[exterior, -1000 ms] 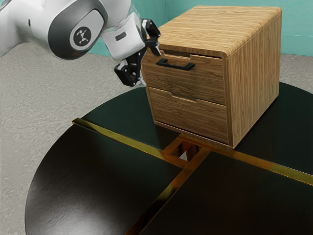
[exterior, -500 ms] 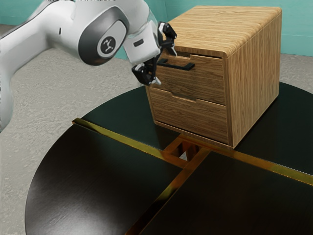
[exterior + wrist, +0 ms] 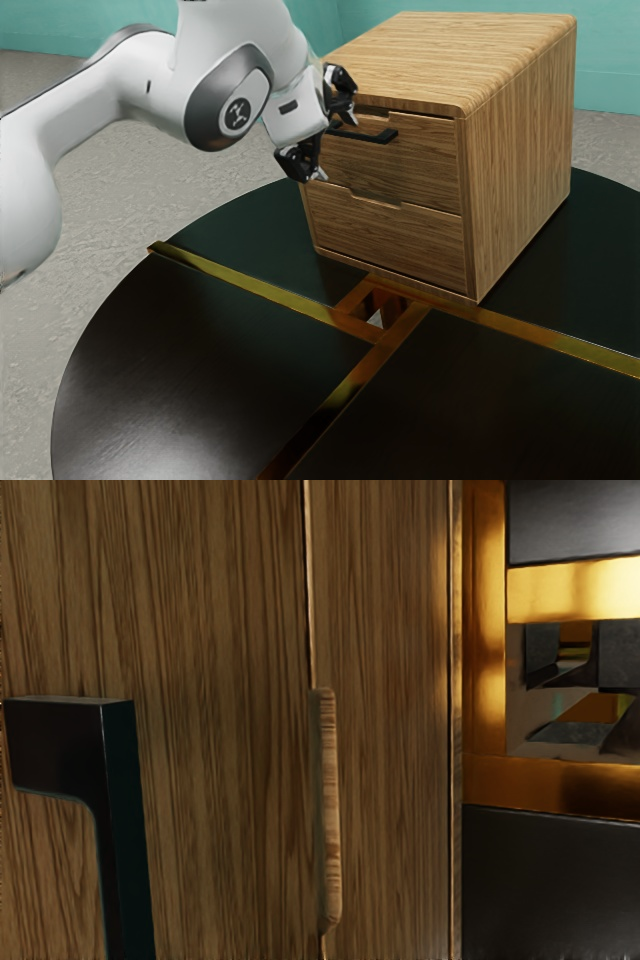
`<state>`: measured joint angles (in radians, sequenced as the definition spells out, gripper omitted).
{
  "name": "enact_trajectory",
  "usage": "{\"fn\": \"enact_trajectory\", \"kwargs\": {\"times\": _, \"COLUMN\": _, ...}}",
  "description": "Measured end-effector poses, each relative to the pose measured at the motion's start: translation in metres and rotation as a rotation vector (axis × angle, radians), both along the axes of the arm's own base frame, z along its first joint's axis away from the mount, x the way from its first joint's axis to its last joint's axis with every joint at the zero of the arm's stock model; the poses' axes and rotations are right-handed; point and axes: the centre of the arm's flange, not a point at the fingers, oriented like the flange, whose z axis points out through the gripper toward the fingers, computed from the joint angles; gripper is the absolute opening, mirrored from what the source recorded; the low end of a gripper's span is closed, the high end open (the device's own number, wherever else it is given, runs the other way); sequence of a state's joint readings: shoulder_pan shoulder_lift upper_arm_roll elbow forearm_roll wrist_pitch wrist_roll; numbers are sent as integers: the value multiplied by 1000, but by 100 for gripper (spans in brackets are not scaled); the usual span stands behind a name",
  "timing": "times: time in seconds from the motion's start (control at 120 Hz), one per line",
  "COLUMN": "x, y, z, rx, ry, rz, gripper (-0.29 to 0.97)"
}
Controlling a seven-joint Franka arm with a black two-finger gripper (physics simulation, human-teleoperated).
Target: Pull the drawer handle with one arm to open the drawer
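Since 1.0 s ago the gripper (image 3: 328,130) has come in from off the cabinet's corner to the drawer front.

Nearest the camera: round black table (image 3: 200,390), crossed by gold strips (image 3: 250,285).

On the table's far side stands the wooden cabinet (image 3: 510,110) with two drawers. The lower drawer (image 3: 390,235) is shut.

The top drawer (image 3: 410,165) sits flush with the cabinet face, not pulled out. Its black handle (image 3: 368,134) runs across the front.

Fingers are spread wide, one above and one below the handle's end at the exterior view's left, and clamp nothing.

Wrist view: the handle (image 3: 70,745) is close under the hand, against the top drawer front (image 3: 200,630). Beyond the seam is the lower drawer (image 3: 390,680).

Behind the cabinet is a teal wall (image 3: 610,50).
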<state>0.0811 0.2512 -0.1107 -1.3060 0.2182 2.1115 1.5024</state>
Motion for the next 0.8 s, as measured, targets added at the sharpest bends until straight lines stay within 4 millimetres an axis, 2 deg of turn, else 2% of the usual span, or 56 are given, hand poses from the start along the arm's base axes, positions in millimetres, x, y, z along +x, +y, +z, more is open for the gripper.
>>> {"fn": "enact_trajectory", "kwargs": {"times": 0.125, "x": 5, "y": 1, "z": -1, "rx": 1, "ry": -12, "rz": -5, "gripper": 66}}
{"fn": "enact_trajectory", "kwargs": {"times": 0.375, "x": 17, "y": 7, "z": -24, "rx": 4, "ry": 2, "rz": -7, "gripper": 66}}
{"fn": "enact_trajectory", "kwargs": {"times": 0.542, "x": 19, "y": 13, "z": -30, "rx": 6, "ry": 5, "rz": -3, "gripper": 68}}
{"fn": "enact_trajectory", "kwargs": {"times": 0.717, "x": 18, "y": 25, "z": -40, "rx": 9, "ry": 22, "rz": 12, "gripper": 70}}
{"fn": "enact_trajectory", "kwargs": {"times": 0.8, "x": 1, "y": 30, "z": -50, "rx": 20, "ry": 58, "rz": 21, "gripper": 74}}
